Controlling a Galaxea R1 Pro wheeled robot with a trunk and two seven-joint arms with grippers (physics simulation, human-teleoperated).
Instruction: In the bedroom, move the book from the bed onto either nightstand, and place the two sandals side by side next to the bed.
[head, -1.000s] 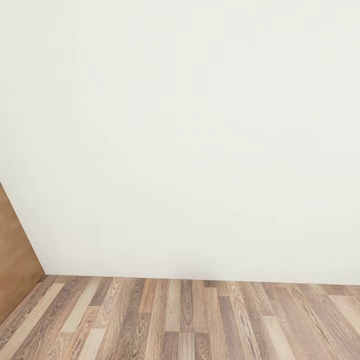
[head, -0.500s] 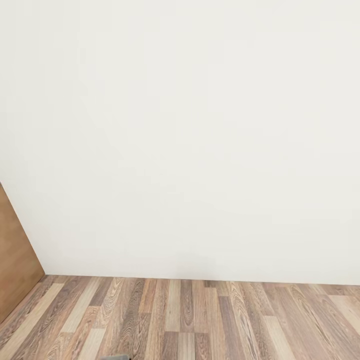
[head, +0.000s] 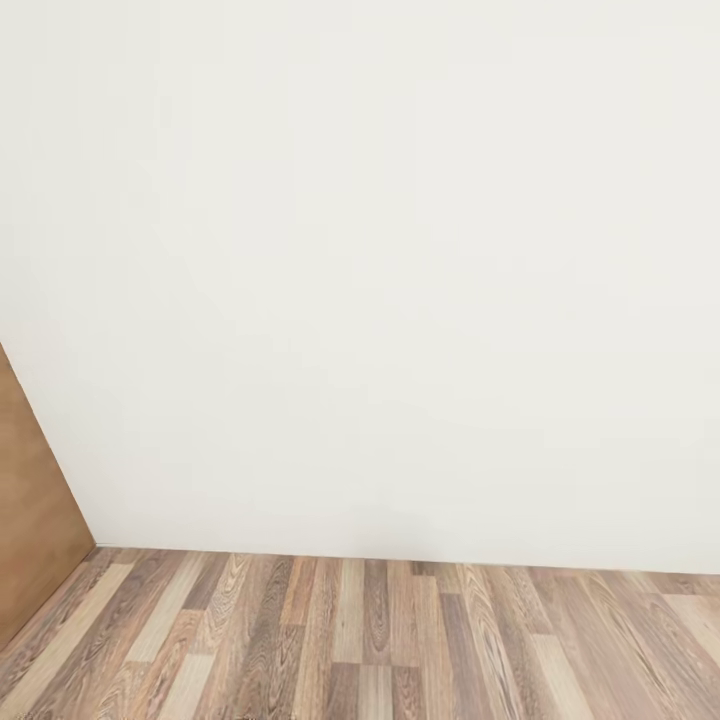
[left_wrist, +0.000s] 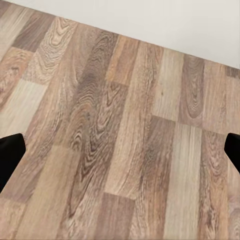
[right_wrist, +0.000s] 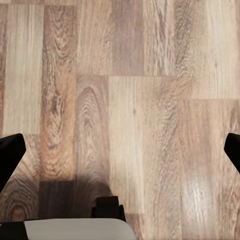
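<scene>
The robot faces a plain white wall (head: 380, 270) with wood floor (head: 380, 640) below and a brown panel (head: 30, 500) at the left edge. Left jaws (left_wrist: 120, 150) and right jaws (right_wrist: 120, 152) are wide apart and hold nothing. I cannot tell which way the book, sandals or bed lie

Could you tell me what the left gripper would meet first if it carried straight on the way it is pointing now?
Most likely the wood-plank floor: the left gripper is open and points down at bare planks, with nothing between its fingertips. The white wall lies farther off. How far away the floor is stays unclear.
</scene>
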